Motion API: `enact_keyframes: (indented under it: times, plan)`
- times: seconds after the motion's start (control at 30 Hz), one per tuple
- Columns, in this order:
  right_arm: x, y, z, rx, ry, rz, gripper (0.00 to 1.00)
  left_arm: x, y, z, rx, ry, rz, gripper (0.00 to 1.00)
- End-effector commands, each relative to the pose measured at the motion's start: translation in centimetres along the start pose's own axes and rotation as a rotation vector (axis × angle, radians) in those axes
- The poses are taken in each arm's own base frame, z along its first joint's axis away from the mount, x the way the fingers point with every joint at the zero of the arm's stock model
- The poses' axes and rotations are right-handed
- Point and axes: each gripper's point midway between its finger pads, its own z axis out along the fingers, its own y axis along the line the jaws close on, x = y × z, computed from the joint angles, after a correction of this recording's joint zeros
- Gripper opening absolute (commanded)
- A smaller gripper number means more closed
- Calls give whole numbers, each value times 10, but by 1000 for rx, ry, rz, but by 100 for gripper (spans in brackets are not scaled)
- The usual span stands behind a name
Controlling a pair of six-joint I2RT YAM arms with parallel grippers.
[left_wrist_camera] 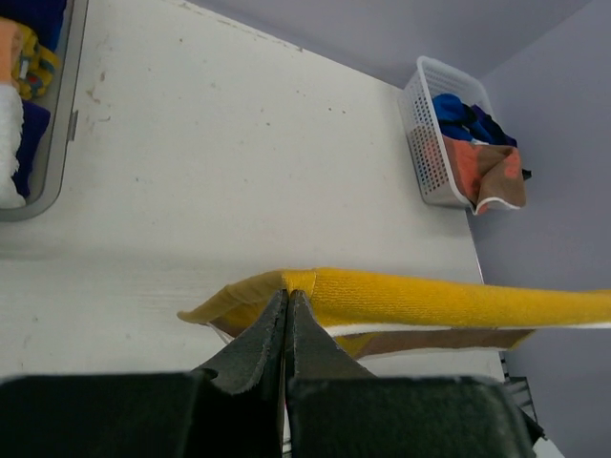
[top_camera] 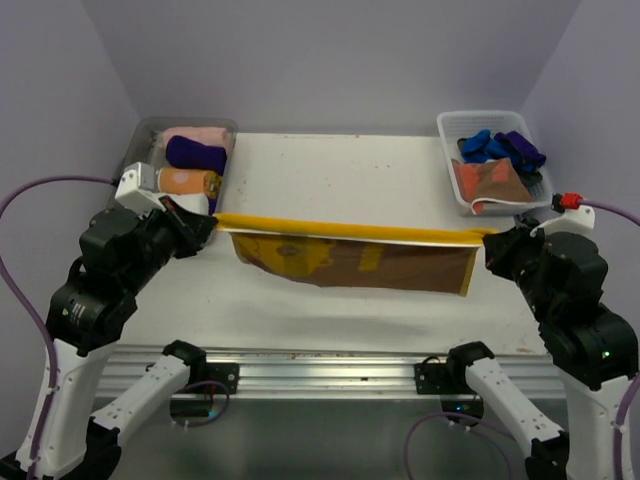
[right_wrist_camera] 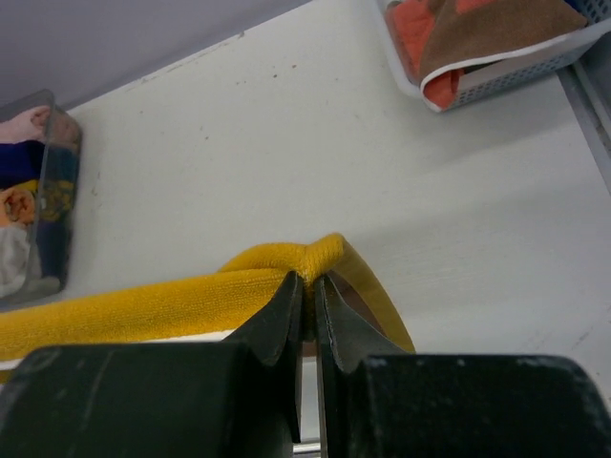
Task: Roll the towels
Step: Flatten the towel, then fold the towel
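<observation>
A yellow towel (top_camera: pixel 350 250) with a brown printed underside hangs stretched above the table between both arms. My left gripper (top_camera: pixel 207 221) is shut on its left corner; in the left wrist view the gripper (left_wrist_camera: pixel 287 298) pinches the yellow edge (left_wrist_camera: pixel 430 298). My right gripper (top_camera: pixel 490 240) is shut on the right corner; in the right wrist view the gripper (right_wrist_camera: pixel 309 279) clamps the bunched yellow cloth (right_wrist_camera: pixel 153 310). The towel's lower edge hangs just above the table.
A clear bin (top_camera: pixel 152 150) at the back left holds rolled towels in pink, purple, orange and white. A white basket (top_camera: pixel 450 130) at the back right holds unrolled blue, orange and brown towels (top_camera: pixel 495 165). The white table (top_camera: pixel 340 170) spreads behind the towel.
</observation>
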Motion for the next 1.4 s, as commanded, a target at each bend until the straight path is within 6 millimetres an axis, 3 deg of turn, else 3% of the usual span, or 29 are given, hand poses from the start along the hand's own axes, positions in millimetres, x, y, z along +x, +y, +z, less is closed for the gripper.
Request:
enact_keyframes:
  times: [0.0, 0.13, 0.2, 0.23, 0.27, 0.33, 0.37, 0.43, 0.47, 0.53, 0.57, 0.6, 0.67, 0.77, 0.93, 1.0, 1.13, 1.37]
  plan:
    - [29, -18, 2, 89, 128, -37, 0, 22, 20, 0, -99, 85, -52, 0]
    - [61, -27, 41, 160, 213, -73, 0, 39, 48, 28, -244, 148, -48, 0]
    - [79, -25, 74, 181, 260, -86, 0, 52, 59, 56, -297, 202, -24, 0]
    - [85, -22, 87, 179, 277, -92, 0, 48, 58, 70, -289, 181, -4, 0]
    - [94, -15, 114, 174, 297, -96, 0, 60, 69, 92, -332, 227, 19, 0]
    - [106, -12, 145, 188, 330, -116, 0, 61, 74, 123, -343, 233, 63, 0]
    - [114, -10, 172, 216, 356, -132, 0, 75, 84, 147, -381, 289, 81, 0]
    - [116, -6, 202, 227, 343, -154, 0, 73, 89, 175, -393, 294, 98, 0]
    - [114, -4, 213, 239, 339, -161, 0, 90, 100, 194, -420, 353, 98, 0]
    - [126, -6, 239, 271, 376, -200, 0, 89, 108, 215, -422, 354, 96, 0]
    - [120, -2, 250, 268, 355, -198, 0, 95, 113, 227, -431, 370, 100, 0]
    - [130, -6, 260, 294, 385, -221, 0, 97, 117, 232, -434, 378, 98, 0]
    - [128, -3, 270, 290, 380, -234, 0, 98, 127, 244, -443, 394, 103, 0]
    - [140, -9, 281, 311, 416, -259, 0, 103, 140, 250, -443, 420, 97, 0]
    - [157, -19, 273, 317, 458, -255, 0, 121, 152, 240, -434, 475, 93, 0]
    - [165, -28, 263, 320, 477, -241, 0, 126, 147, 230, -402, 488, 86, 0]
    - [179, -45, 242, 342, 508, -238, 0, 148, 156, 203, -406, 524, 87, 0]
    - [200, -69, 204, 367, 536, -209, 0, 165, 164, 170, -409, 536, 97, 0]
